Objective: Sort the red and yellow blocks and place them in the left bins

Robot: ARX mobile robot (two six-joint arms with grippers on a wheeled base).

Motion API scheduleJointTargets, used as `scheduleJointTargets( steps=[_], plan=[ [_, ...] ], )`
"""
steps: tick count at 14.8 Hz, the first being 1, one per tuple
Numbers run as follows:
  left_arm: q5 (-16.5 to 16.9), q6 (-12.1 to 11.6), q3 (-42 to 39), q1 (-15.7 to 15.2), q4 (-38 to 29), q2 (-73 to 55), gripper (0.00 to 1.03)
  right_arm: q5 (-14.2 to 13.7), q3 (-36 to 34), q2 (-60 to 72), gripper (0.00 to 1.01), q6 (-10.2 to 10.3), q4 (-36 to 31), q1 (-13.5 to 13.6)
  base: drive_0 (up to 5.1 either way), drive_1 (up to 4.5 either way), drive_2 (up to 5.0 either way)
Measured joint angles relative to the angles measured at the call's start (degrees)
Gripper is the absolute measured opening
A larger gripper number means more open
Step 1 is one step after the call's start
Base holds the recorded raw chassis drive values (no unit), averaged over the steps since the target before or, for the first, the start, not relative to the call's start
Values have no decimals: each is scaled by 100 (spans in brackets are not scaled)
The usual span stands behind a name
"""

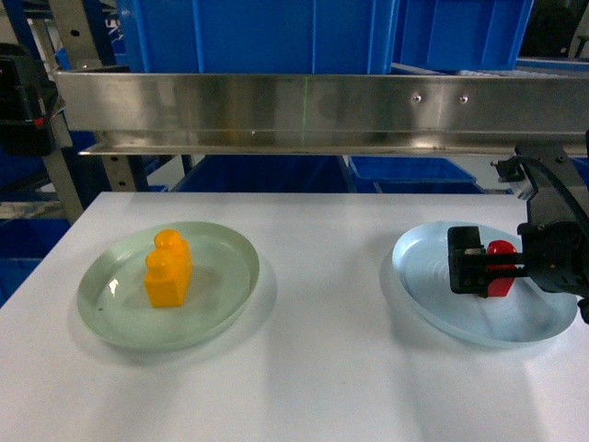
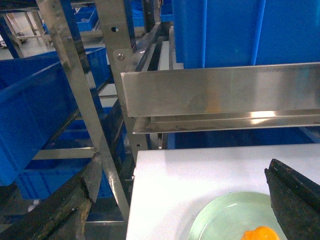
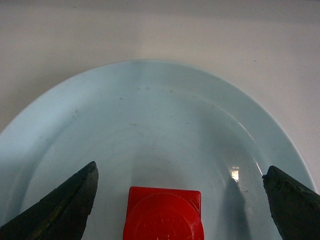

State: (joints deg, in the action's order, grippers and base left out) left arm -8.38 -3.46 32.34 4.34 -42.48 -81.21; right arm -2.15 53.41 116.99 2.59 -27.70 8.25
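The orange-yellow block point(image 1: 168, 269) stands on a pale-green plate point(image 1: 110, 313) at the left; its top edge peeks into the left wrist view as the yellow block point(image 2: 260, 234). The red block point(image 1: 502, 265) sits on a pale-blue plate point(image 1: 433, 295) at the right. My right gripper point(image 1: 467, 261) is open and low over that plate. In the right wrist view the red block point(image 3: 164, 214) lies between the fingers of the right gripper point(image 3: 180, 170), and neither touches it. My left gripper point(image 2: 180, 200) is open and holds nothing. Blue bins point(image 2: 30, 110) sit in the rack at the left.
A steel shelf rail point(image 1: 304, 110) spans the back of the white table point(image 1: 322, 387), with large blue crates point(image 1: 267, 37) above and more below. Steel rack uprights point(image 2: 80, 90) stand off the table's left edge.
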Motion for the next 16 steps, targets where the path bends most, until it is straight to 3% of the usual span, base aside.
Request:
scheduleJointTargets(
  steps=[1, 2, 3, 6, 9, 13, 14, 16],
  plan=[
    [0, 0, 0, 0, 2, 0, 98, 0, 0, 22, 98, 50, 11, 0, 0, 0, 0],
    [2, 0, 0, 0, 0, 0, 98, -4, 0, 42, 92, 96, -13, 4, 0, 0, 0],
    [2, 2, 0, 0, 0, 0, 98, -2, -2, 42, 61, 103, -66, 39, 0, 0, 0],
    [2, 0, 0, 0, 0, 0, 98, 61, -59, 39, 31, 101, -254, 37, 0, 0, 0],
    [0, 2, 0, 0, 0, 0, 98, 188, -208, -369, 30, 151, -223, -2, 0, 0, 0],
    [0, 0, 0, 0, -2, 0, 98, 195, -643, -2796, 30, 186, 354, 44, 0, 0, 0],
    [0, 0, 0, 0, 0, 0, 98, 116, -914, -3510, 30, 131, 498, 48, 0, 0, 0],
    [2, 0, 0, 0, 0, 0, 98, -466, -1762, -5066, 30, -177, 756, 109, 0, 0, 0]
  ],
)
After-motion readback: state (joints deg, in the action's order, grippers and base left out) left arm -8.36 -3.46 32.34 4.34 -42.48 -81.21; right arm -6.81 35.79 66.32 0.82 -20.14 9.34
